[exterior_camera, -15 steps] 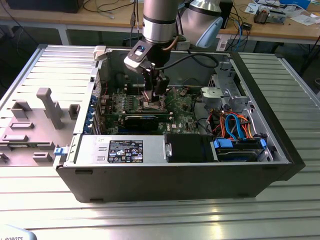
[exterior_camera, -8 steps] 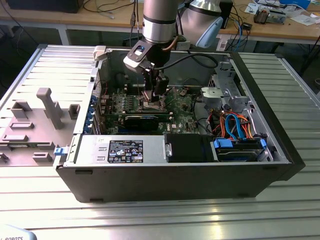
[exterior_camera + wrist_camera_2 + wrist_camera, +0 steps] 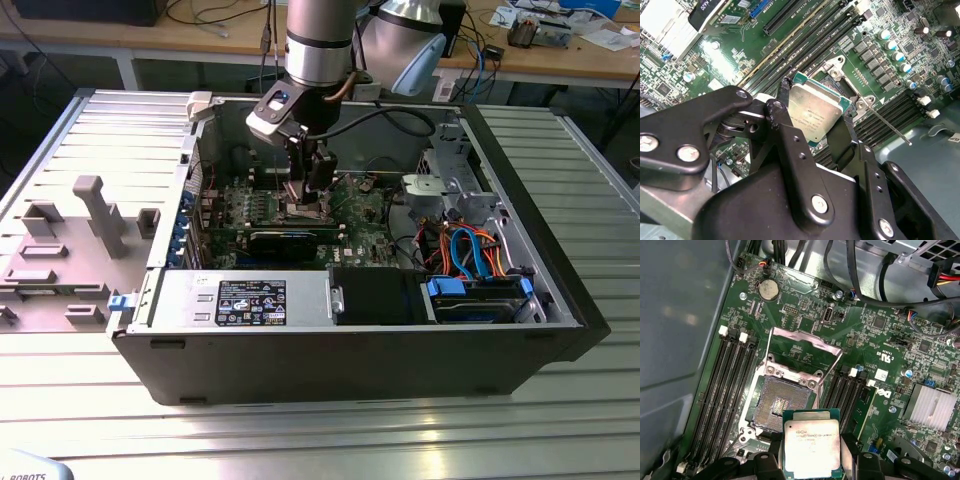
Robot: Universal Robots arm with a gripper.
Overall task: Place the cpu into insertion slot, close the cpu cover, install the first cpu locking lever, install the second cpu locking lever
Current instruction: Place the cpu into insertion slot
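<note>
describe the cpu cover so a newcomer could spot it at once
In the open computer case, find the green motherboard and the dark square insertion slot between its long black memory slots. The cpu cover is the thin silvery frame standing tilted open at that slot's edge; unlike the solid-topped cpu nearby, it has an empty square window.

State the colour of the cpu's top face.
The cpu is dull silver-grey on top, green-edged; clearest in the first wrist view.

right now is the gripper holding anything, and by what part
Yes. The gripper holds the chip by two opposite side edges, one finger on each edge. The chip's metal top is uncovered, and it is not yet in the socket.
</note>
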